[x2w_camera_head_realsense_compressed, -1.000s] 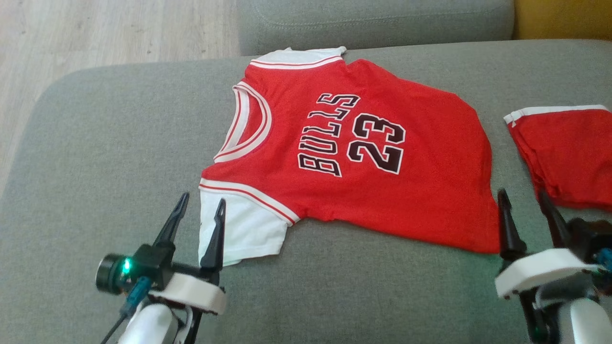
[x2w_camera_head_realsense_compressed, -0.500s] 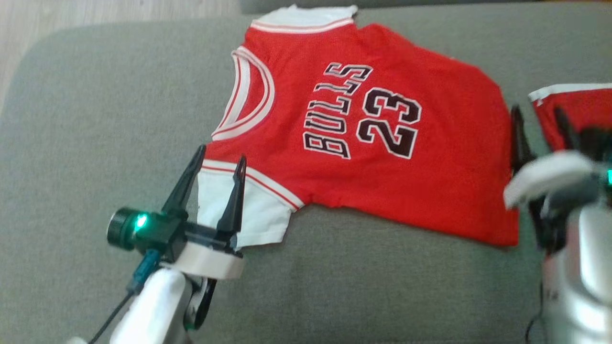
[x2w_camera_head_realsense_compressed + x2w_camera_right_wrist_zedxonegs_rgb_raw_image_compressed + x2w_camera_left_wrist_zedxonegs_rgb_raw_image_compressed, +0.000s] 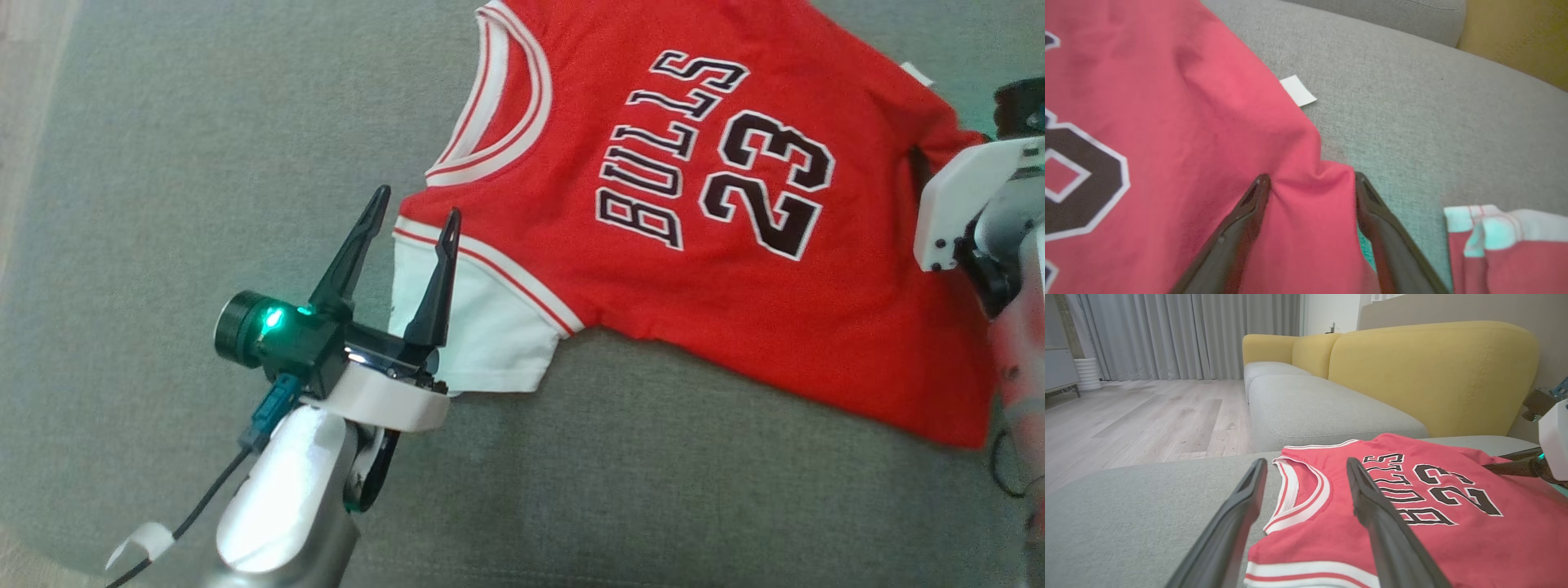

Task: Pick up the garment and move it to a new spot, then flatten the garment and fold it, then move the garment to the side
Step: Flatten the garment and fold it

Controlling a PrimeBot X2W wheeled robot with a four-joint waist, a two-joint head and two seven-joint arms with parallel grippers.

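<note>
The garment (image 3: 694, 310) is a red jersey with white sleeves and black "BULLS 23" lettering, lying flat on the grey sofa cushion (image 3: 163, 204). My left gripper (image 3: 418, 204) stands open at the near white sleeve (image 3: 490, 335): one finger over the sleeve, the other just outside its edge. In the left wrist view the left gripper (image 3: 1306, 461) frames the collar of the garment (image 3: 1433, 539). At the hem corner of the garment (image 3: 1167, 102), my right gripper (image 3: 1310, 177) is open, with bunched red cloth between its fingers. Its white mount (image 3: 959, 204) shows at the right edge.
A second red and white piece of clothing (image 3: 1506, 253) lies just right of the right gripper. A white tag (image 3: 1298, 90) sticks out at the jersey's edge. Yellow backrests (image 3: 1433, 375) rise behind the cushions. Wooden floor (image 3: 1147, 412) lies past the cushion's left end.
The head camera has tilted down and the picture has shifted. Both open grippers have moved forward: the left up to the white sleeve, the right onto the jersey's hem corner.
</note>
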